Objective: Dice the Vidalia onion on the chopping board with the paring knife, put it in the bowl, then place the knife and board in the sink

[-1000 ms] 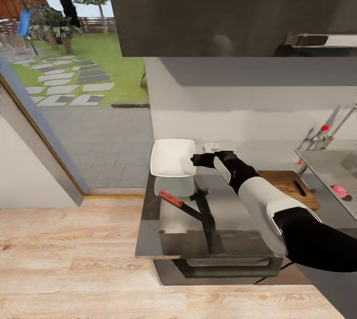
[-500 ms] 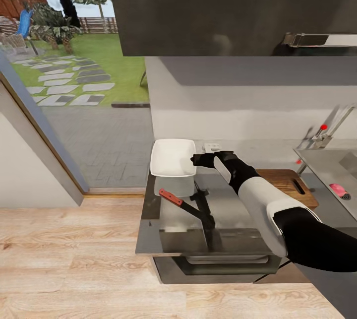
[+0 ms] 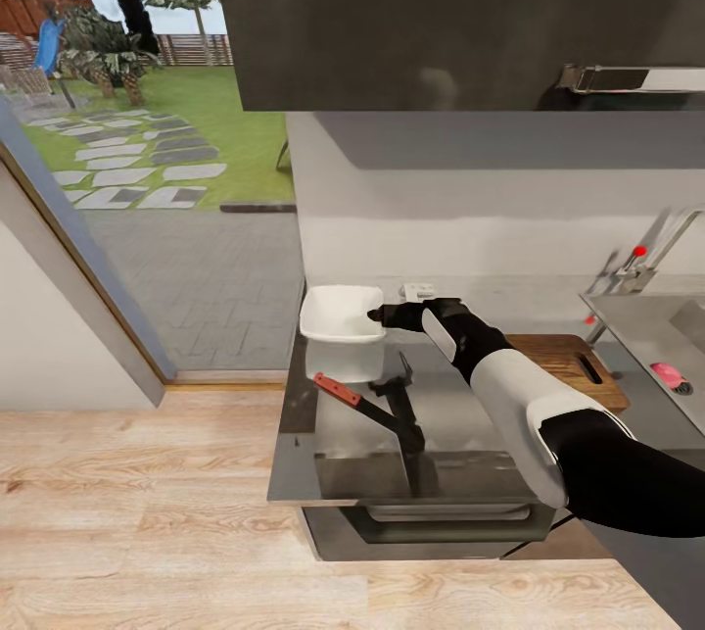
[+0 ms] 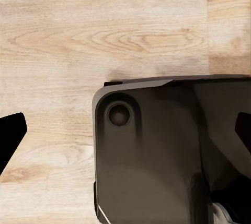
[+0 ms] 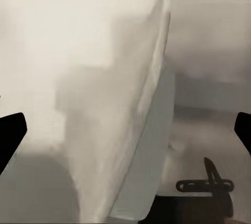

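Note:
The white bowl (image 3: 341, 314) stands at the far left end of the grey countertop (image 3: 460, 424), tipped up off the surface on one side. My right gripper (image 3: 375, 316) is at its right rim. In the right wrist view the bowl (image 5: 83, 78) looms close and the right gripper (image 5: 125, 135) has its fingertips wide apart. The paring knife (image 3: 338, 392) with its red handle lies in front of the bowl. The chopping board (image 3: 568, 361) lies behind my right forearm. The pinkish onion (image 3: 670, 374) sits in the sink (image 3: 636, 326). My left gripper (image 4: 125, 138) hangs open over the wooden floor.
A dark wall cabinet (image 3: 441, 13) hangs above the counter. The chrome faucet (image 3: 651, 253) with red-tipped lever rises behind the sink. A small white fitting (image 3: 418, 290) sits by the back wall. The counter's left edge drops to the wooden floor (image 3: 137, 503) beside a large window.
My right gripper has shifted slightly left against the bowl. The bowl, flat on the counter before, now looks tipped and raised. Knife, board and onion have not moved.

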Available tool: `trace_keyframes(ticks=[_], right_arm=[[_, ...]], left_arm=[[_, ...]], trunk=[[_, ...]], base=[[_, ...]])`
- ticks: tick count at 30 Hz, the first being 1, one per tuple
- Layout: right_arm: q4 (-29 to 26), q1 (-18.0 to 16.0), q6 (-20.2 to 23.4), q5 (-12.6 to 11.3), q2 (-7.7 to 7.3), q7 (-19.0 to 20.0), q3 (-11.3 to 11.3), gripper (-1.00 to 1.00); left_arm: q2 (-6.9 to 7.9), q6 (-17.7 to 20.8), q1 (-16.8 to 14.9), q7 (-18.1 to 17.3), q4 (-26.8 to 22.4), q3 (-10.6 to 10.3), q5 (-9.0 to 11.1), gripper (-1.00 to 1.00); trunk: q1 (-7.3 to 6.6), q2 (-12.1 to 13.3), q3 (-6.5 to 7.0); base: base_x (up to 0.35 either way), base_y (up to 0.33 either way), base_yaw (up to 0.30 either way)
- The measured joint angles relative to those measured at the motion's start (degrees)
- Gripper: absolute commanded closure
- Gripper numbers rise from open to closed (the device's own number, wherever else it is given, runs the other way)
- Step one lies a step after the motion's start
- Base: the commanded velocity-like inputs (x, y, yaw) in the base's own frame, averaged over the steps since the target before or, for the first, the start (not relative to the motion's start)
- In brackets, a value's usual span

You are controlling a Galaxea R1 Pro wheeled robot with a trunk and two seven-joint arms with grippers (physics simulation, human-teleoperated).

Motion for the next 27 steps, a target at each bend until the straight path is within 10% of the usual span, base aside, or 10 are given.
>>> trace_keyframes(ticks=[27], right_arm=[[-0.1, 0.0, 0.0, 0.0, 0.37, 0.0, 0.0, -1.00]], left_arm=[[0.00, 0.0, 0.0, 0.0, 0.4, 0.0, 0.0, -1.00]], trunk=[[0.00, 0.0, 0.46]], base=[[0.000, 0.000, 0.000]])
